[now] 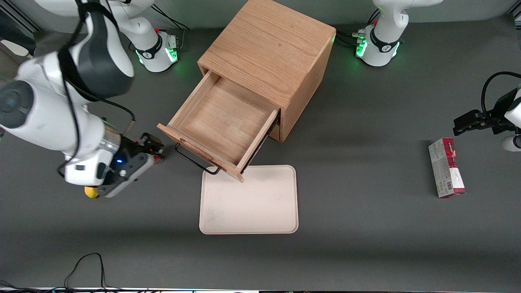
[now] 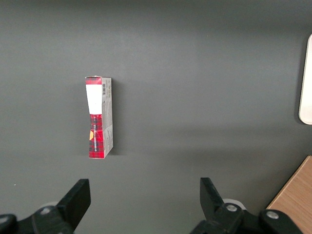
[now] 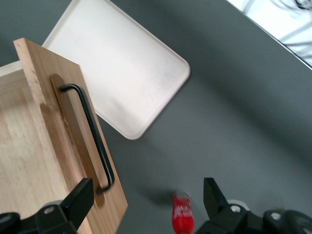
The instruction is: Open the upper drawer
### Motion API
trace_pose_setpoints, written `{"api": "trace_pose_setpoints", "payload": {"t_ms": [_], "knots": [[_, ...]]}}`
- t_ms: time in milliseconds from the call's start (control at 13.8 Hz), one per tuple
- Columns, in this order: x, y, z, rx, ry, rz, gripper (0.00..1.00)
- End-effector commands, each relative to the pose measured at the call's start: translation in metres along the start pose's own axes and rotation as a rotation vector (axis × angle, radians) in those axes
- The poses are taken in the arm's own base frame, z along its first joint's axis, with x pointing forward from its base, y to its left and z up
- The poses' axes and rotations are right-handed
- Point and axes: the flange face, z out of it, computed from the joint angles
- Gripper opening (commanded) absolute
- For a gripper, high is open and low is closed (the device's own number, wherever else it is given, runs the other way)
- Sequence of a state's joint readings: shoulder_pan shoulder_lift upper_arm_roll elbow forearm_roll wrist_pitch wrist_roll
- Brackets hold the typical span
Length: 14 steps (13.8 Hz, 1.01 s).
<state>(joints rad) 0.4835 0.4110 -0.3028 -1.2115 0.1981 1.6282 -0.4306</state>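
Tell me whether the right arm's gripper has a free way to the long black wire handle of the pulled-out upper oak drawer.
Probably yes. The gripper is open, just beside the black wire handle of the upper drawer, toward the working arm's end, with only bare table between. The cream tray lies below the drawer front, not in the path.

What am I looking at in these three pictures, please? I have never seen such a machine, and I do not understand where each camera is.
These are robot arms on a dark grey table. One picture looks down from the front; the other two come from cameras on the arms' wrists. The working arm's gripper hangs high beside the pulled-out upper drawer of a light oak cube cabinet. Its two black fingers stand open and hold nothing. The drawer is empty and has a thin black wire handle. A cream rectangular tray lies in front of the drawer, its edge under the drawer's front. Near the gripper are a small red object and something yellow, both hard to identify. A red and white carton lies toward the parked arm's end.
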Motion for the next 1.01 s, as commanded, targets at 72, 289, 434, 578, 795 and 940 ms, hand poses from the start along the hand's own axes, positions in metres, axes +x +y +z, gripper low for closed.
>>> {"api": "trace_pose_setpoints", "payload": {"t_ms": [72,289,434,578,795,940], "knots": [[-0.024,0.011,-0.027,-0.062,-0.050,0.214,1.00],[-0.043,0.029,-0.046,-0.150,-0.071,0.409,1.00],[-0.060,0.046,-0.056,-0.142,-0.061,0.471,1.00],[-0.090,0.073,-0.060,-0.104,-0.054,0.522,1.00],[-0.131,0.098,-0.073,-0.064,-0.001,0.572,1.00],[-0.153,0.106,-0.079,-0.066,0.046,0.598,1.00]]}}
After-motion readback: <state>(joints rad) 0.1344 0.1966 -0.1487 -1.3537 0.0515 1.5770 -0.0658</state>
